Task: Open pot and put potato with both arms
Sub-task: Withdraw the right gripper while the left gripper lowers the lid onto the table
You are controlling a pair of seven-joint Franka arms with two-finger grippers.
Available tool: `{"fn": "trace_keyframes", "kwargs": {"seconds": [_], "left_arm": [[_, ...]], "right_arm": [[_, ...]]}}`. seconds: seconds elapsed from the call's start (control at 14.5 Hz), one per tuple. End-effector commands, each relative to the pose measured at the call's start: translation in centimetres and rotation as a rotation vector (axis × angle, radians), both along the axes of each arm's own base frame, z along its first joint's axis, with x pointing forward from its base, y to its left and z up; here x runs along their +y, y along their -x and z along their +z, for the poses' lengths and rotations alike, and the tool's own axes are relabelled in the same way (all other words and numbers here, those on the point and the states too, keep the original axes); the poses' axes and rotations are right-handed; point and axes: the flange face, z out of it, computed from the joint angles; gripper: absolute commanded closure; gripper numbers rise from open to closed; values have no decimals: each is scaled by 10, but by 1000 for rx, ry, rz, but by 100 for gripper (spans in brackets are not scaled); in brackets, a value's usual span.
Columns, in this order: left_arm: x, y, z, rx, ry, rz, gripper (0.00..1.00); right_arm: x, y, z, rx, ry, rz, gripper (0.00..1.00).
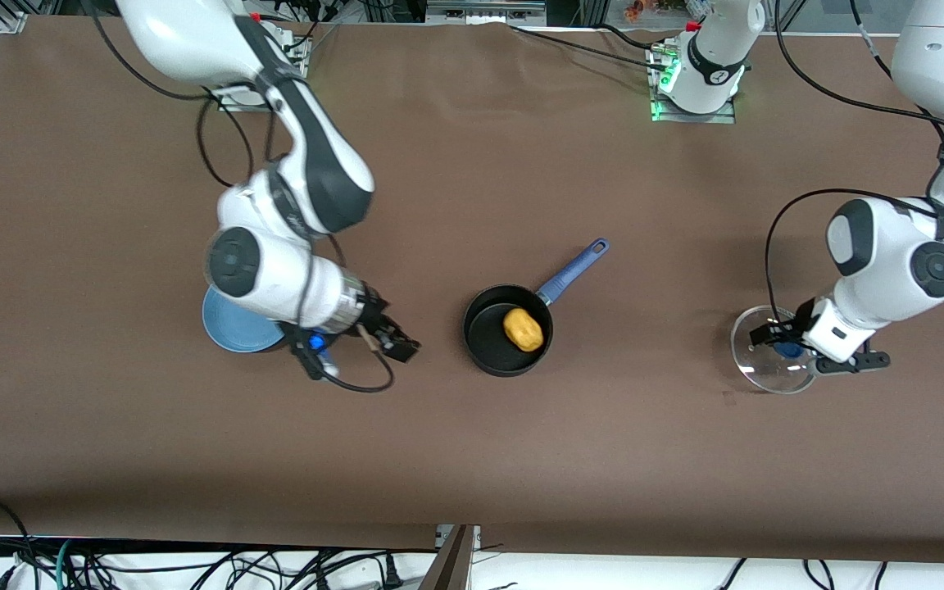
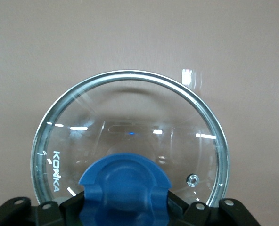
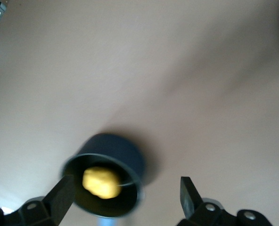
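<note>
The black pot [image 1: 488, 344] stands uncovered mid-table, its blue handle [image 1: 574, 270] pointing toward the robots' bases. The yellow-orange potato [image 1: 523, 329] lies inside it. My right gripper [image 1: 397, 344] is open and empty, well above the table between the pot and the plate. In the right wrist view the pot [image 3: 123, 150] with the potato [image 3: 101, 182] shows between that gripper's [image 3: 127, 197] spread fingers [image 3: 189, 195]. My left gripper [image 1: 783, 348] is shut on the blue knob [image 2: 125, 181] of the glass lid [image 1: 767, 375], at or just above the table at the left arm's end.
A flat light-blue plate [image 1: 230, 328] lies under the right arm's wrist, toward the right arm's end of the table. The brown table's edge [image 1: 472, 537] runs nearest the front camera, with cables below it.
</note>
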Motion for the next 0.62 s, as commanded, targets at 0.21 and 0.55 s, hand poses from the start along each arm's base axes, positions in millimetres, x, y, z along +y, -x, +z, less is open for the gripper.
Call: {"fn": "trace_keyframes", "kwargs": {"seconds": [0.21,0.55], "left_arm": [[-7,28,-16,14,-68,-23,67],[-10,27,-18,13,-110,-23,20]], "right_arm": [[-140,58,72,5,26,318,1],[-204,92,124,-37,115,580,1]]}}
